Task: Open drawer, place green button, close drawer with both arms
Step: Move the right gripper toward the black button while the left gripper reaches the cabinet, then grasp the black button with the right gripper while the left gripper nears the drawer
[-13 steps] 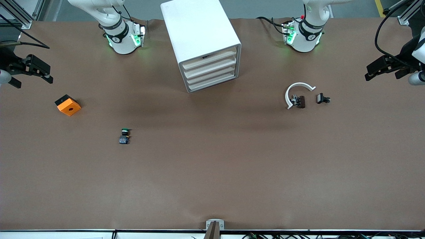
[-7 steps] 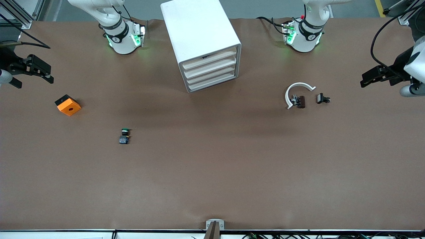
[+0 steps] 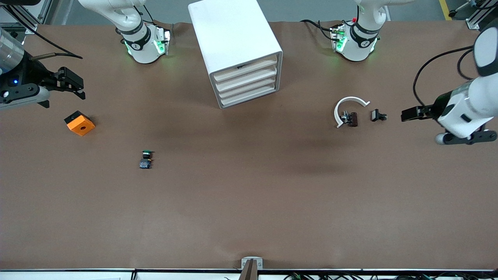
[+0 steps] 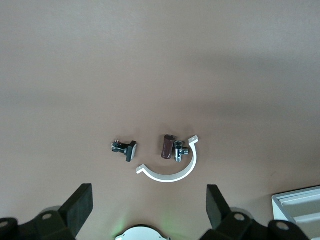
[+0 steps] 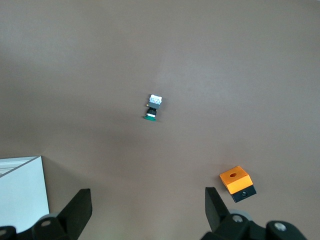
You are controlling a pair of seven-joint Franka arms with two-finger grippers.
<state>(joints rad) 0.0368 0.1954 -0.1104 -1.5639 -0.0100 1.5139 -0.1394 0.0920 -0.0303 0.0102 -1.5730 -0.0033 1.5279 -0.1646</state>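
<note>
Cabinet: boxy white cabinet (image 3: 235, 46) standing on the brown counter (image 3: 249, 202) between the two arm bases, its four cream-fronted tray drawers all pushed in; contents hidden.
Drawer: lowest cream-fronted tray drawer (image 3: 251, 96), shut, flush with the three above it.
Button: tiny push button with green round cap and dark blue-grey base (image 3: 146, 159), lying on its side on the bare counter, nearer the front camera than the cabinet, toward the right arm's end; also seen in the right wrist view (image 5: 153, 107).
Right gripper: black two-finger right gripper (image 3: 74, 83) up over the counter's edge near the orange cube with a black hole (image 3: 79, 123); fingers (image 5: 80, 207) spread wide, empty, well apart from the button.
Left gripper: black left gripper (image 3: 408, 114) over the counter just beside the small black clip part (image 3: 378, 115) and the white arc with a brown piece (image 3: 348, 111); fingers (image 4: 217, 205) spread wide, empty, well apart from the button.
</note>
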